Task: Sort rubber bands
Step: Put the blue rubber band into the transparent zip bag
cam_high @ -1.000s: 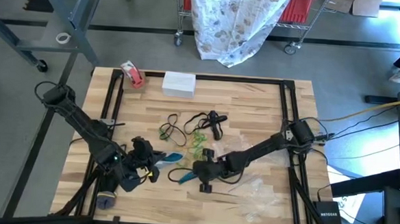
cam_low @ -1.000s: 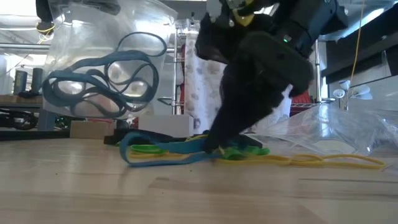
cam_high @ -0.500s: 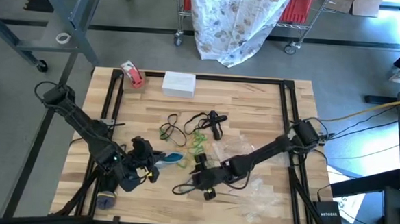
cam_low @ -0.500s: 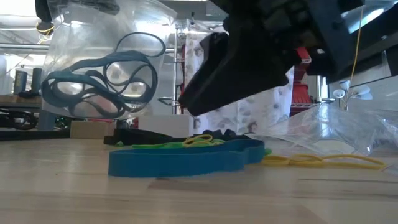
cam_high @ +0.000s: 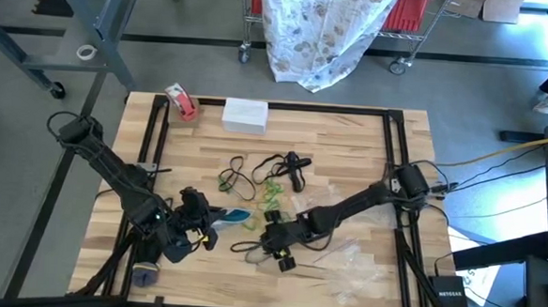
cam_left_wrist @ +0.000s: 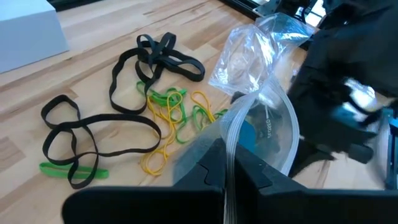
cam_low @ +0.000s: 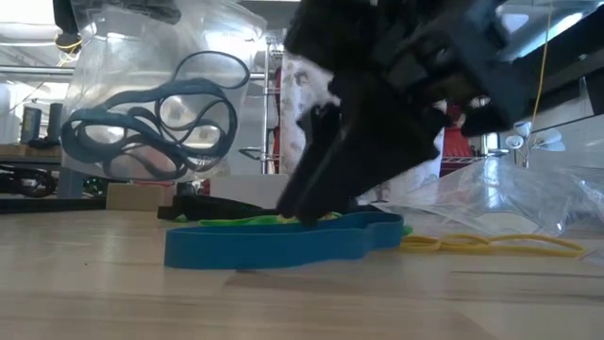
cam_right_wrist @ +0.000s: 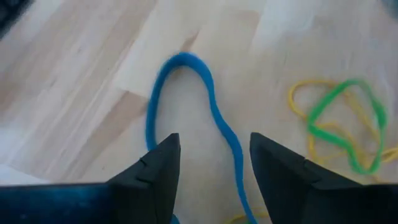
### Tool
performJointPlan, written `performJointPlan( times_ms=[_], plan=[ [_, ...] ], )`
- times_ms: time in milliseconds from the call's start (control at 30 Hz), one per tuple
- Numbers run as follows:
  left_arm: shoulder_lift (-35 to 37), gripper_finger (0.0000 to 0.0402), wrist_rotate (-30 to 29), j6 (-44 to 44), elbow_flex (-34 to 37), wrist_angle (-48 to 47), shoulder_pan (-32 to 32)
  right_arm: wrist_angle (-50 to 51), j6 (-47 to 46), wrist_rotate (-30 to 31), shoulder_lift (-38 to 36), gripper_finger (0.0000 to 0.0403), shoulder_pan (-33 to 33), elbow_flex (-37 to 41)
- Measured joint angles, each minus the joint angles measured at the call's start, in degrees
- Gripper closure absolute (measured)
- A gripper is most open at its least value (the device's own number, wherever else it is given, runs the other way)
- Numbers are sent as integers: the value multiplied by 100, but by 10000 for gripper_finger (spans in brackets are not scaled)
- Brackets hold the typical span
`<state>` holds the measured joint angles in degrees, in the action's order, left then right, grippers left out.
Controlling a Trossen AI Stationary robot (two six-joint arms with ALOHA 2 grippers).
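Right pincer [cam_right_wrist: 214,165] back down over blue band [cam_right_wrist: 186,93] since half second ago, jaws wide, band flat on counter [cam_high: 350,139] between fingers. Left pincer [cam_left_wrist: 227,168] clamped on clear bag [cam_left_wrist: 261,118]. Step: regrasp blue band. Next: close, lift, carry to bag.

1. A robotics lab or workshop: two dark arms [cam_high: 113,173] are fixed to a black metal frame [cam_high: 388,131] around a wooden table [cam_high: 349,148].
2. The floor [cam_high: 187,22] is bare grey concrete.
3. A wire cart [cam_high: 422,25] on castors stands behind the table, draped with a patterned cloth [cam_high: 323,29].
4. Cables [cam_high: 499,156] run across the floor to a Netgear box [cam_high: 452,293] beside the table.
5. The low view shows shelving [cam_low: 24,123] and equipment in the background.
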<state>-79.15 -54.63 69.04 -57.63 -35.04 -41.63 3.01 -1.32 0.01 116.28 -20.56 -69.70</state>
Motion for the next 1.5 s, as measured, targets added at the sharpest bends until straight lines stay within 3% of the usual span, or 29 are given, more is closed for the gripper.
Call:
performJointPlan(
  times_ms=[267,367,800,1167,1367,1500],
  plan=[
    [0,401,2,0,0,-9,0,88,-799,-1614,115,216,394,0],
    [0,402,2,0,0,-23,0,185,-743,-1764,117,216,322,0],
    [0,402,2,2,0,-31,0,153,-49,-941,117,216,-137,0],
    [-4,401,1,1,0,-27,0,273,1084,406,150,217,-408,-6],
    [-13,402,0,-39,0,-27,11,61,707,349,280,224,-334,-11],
    [-13,401,0,-13,0,-29,9,-68,414,-63,413,274,-227,-26]
  ],
)
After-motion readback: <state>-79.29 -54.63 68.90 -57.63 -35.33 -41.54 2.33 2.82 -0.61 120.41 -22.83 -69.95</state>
